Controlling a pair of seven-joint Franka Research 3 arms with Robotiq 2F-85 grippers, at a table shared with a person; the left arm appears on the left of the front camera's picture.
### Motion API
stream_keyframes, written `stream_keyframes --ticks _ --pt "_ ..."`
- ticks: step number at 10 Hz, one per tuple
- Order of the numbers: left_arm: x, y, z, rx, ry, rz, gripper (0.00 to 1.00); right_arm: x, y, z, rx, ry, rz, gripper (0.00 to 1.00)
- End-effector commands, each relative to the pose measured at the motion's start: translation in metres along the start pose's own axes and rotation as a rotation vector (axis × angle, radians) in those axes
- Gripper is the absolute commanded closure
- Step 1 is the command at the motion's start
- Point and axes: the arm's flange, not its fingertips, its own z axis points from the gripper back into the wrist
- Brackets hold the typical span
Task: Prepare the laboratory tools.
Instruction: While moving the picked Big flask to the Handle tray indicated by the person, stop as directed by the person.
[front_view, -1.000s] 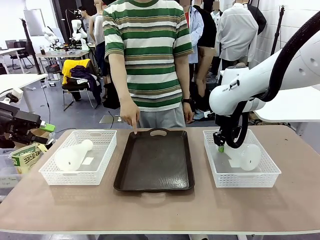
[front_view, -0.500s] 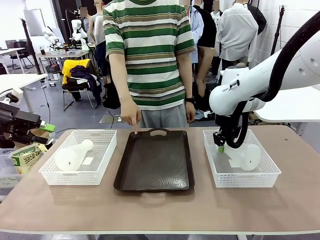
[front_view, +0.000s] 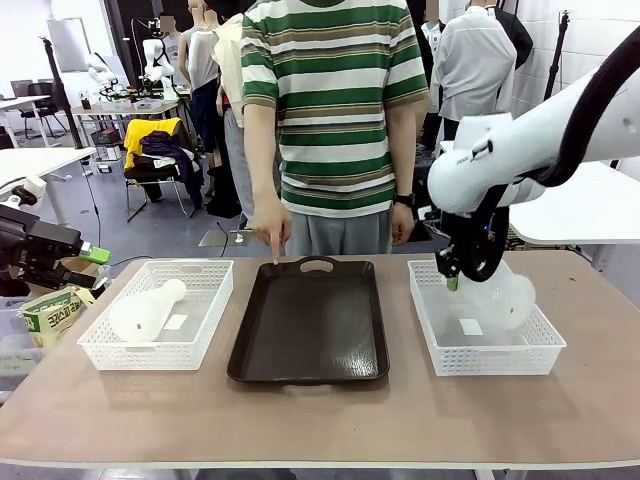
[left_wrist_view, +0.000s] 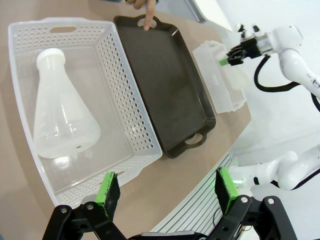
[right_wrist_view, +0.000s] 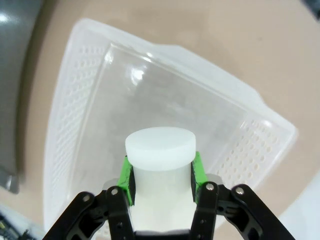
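Where your right gripper (right_wrist_view: 161, 186) pinches the neck of a flask (right_wrist_view: 160, 144) between its green pads, the wrist view hides the flask's wide base behind its own cap. In the front view that base shows only as a pale blur low over the right basket (front_view: 495, 357), and you cannot tell whether it touches the basket floor. The basket walls stand close around it. Beside the basket lies a strip of bare table (front_view: 400, 400), then the dark tray (front_view: 310, 335), its bed open. A person's hand (front_view: 272, 232) points a finger down at the tray's far rim. Your right arm comes in high from the right, its wrist bent down over the basket's far end.

Your left gripper (left_wrist_view: 166, 192) is spread wide, nothing between its fingers. It hangs well back at the table's left edge, looking down on the left basket (left_wrist_view: 127, 107). The second flask (left_wrist_view: 62, 120) lies there on its side.
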Motion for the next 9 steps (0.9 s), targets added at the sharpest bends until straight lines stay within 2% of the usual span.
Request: stream_keyframes --ticks 1,3,5,7,9 --pt "0.001 0.001 0.0 -0.016 -0.013 -0.007 0.0 -0.02 0.007 0.041 -0.015 -0.028 -0.065 1.0" --pt "0.001 0.001 0.0 -0.016 -0.013 -0.007 0.0 -0.024 0.025 0.093 0.015 -0.105 -0.095 1.0" --pt "0.001 0.001 0.0 -0.016 -0.013 -0.007 0.0 -0.014 0.069 0.135 0.028 -0.157 -0.066 1.0" --pt "0.001 0.001 0.0 -0.016 -0.013 -0.007 0.0 0.01 0.122 0.156 0.026 -0.172 -0.025 1.0" --pt "0.001 0.001 0.0 -0.016 -0.013 -0.007 0.0 0.042 0.172 0.157 0.082 -0.17 0.029 1.0"
